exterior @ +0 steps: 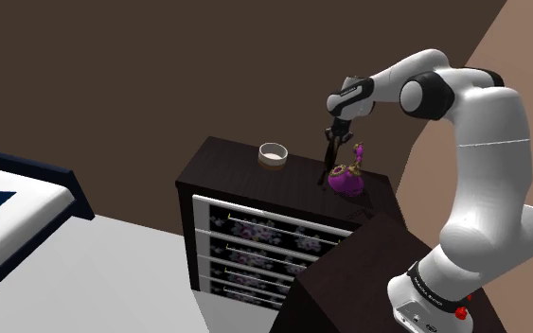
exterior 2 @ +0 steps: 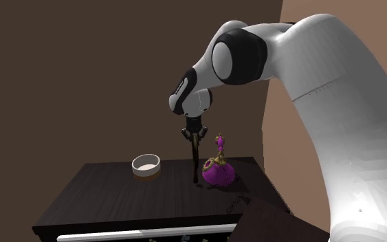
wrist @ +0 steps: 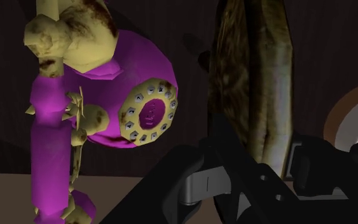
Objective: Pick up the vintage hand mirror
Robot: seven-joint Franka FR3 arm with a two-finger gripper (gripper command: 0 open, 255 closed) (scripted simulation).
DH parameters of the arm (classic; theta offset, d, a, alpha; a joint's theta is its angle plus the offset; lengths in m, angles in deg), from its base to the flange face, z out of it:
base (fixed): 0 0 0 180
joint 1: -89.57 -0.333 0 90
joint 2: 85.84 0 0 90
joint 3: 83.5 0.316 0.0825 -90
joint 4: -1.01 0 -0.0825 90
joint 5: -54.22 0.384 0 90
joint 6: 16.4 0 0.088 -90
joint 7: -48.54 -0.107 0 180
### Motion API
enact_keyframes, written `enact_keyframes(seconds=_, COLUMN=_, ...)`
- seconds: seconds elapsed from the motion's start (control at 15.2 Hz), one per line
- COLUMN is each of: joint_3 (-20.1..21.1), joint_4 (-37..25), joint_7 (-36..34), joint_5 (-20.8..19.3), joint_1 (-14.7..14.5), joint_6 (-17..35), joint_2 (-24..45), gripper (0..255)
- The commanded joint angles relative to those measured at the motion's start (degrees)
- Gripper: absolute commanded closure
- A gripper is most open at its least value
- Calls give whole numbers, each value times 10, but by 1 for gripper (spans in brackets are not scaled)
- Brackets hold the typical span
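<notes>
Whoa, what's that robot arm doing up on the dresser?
The arm's black tool clasps the hand mirror, holding it upright over the dark dresser. A purple telephone sits right beside it and a white bowl farther off. Whether the mirror's lower end is off the surface, I cannot tell.

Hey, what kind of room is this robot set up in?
Probably a bedroom. A bed shows at the shoulder view's left, and a dark chest of drawers stands by the wall. On the chest are a purple antique telephone and a small bowl, near a hand mirror.
</notes>
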Motion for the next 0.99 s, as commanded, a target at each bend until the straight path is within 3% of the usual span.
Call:
enact_keyframes(seconds=0.0, joint_3=-1, joint_4=0, joint_7=-1, joint_5=-2, joint_1=-1, joint_6=-9, joint_2=-9, gripper=255)
enact_keyframes(seconds=0.92, joint_3=-9, joint_4=-16, joint_7=-3, joint_5=-12, joint_1=-6, joint_6=-76, joint_2=-60, gripper=255)
